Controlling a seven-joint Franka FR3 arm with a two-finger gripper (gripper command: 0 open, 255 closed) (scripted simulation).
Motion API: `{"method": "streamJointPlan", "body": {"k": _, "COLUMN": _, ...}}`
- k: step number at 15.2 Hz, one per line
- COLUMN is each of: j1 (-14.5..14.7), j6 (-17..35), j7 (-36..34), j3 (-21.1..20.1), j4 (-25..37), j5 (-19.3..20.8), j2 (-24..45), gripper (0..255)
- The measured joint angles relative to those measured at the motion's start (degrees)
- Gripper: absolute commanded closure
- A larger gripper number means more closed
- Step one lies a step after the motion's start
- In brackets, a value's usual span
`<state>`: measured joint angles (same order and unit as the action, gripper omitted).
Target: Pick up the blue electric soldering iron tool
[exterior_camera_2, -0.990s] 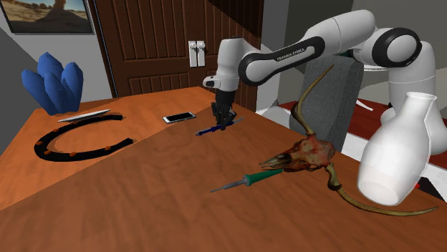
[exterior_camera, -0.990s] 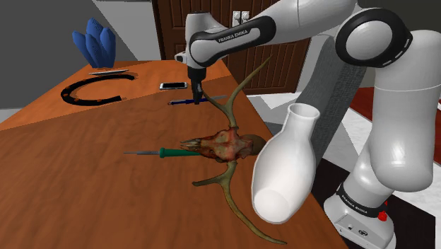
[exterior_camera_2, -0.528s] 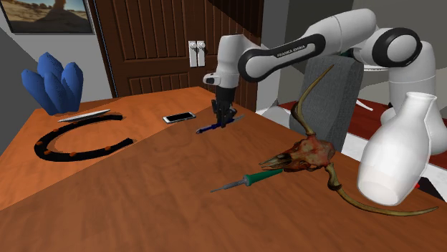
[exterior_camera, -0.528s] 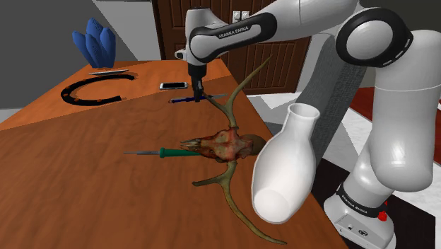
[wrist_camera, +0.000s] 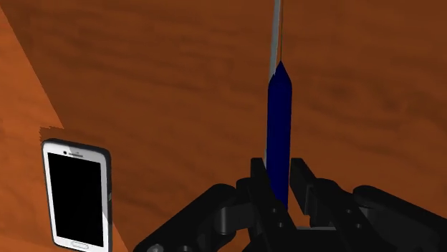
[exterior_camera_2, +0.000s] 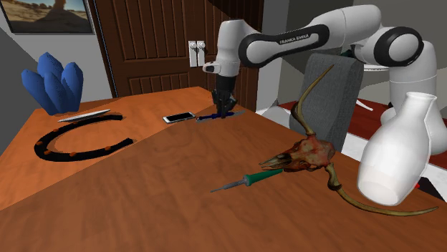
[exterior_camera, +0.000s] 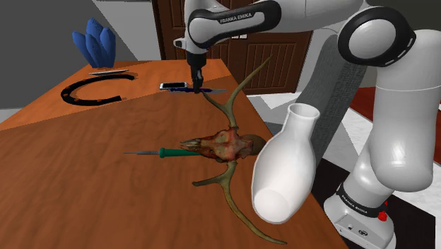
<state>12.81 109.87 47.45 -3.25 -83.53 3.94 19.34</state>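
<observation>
Blue, slim and rod-shaped: one soldering iron [wrist_camera: 278, 129], pinched across its barrel between the two black fingers of the end effector [wrist_camera: 279, 176], which is clenched on it. Location: far end of the brown wooden bench [exterior_camera: 106, 184], beside a white-edged phone [wrist_camera: 75, 193]; it looks to be just off the surface, though how far clear I cannot tell. Orientation: lying roughly level, long axis running crosswise to the closing direction of the fingers. The thin grey metal tip points toward the shoulder view's right, at the nearest antler of the deer skull [exterior_camera: 226, 143]; the blue butt end points back toward the phone. Hazards, as I judge them: the barrel is narrow and smooth, so a grip off its balance point could let it swivel between the pads, the tip drooping; a loose squeeze could let it slide out and drop onto the phone; any swing toward the antler could snag the tip and knock the tool askew. Not concerned: a green-handled tool [exterior_camera: 173, 152] and a white vase [exterior_camera: 286, 173] nearer the stand.
</observation>
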Motion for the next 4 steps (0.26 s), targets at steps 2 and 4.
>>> {"method": "streamJointPlan", "body": {"k": 2, "j1": -0.03, "j6": -1.37, "j7": 0.15, "j3": 0.01, "j4": 1.34, "j5": -0.04, "j2": -0.04, "gripper": 255}}
{"method": "streamJointPlan", "body": {"k": 4, "j1": 0.07, "j6": -2.81, "j7": 0.10, "j3": -0.03, "j4": 2.99, "j5": -0.04, "j2": 0.16, "gripper": 255}}
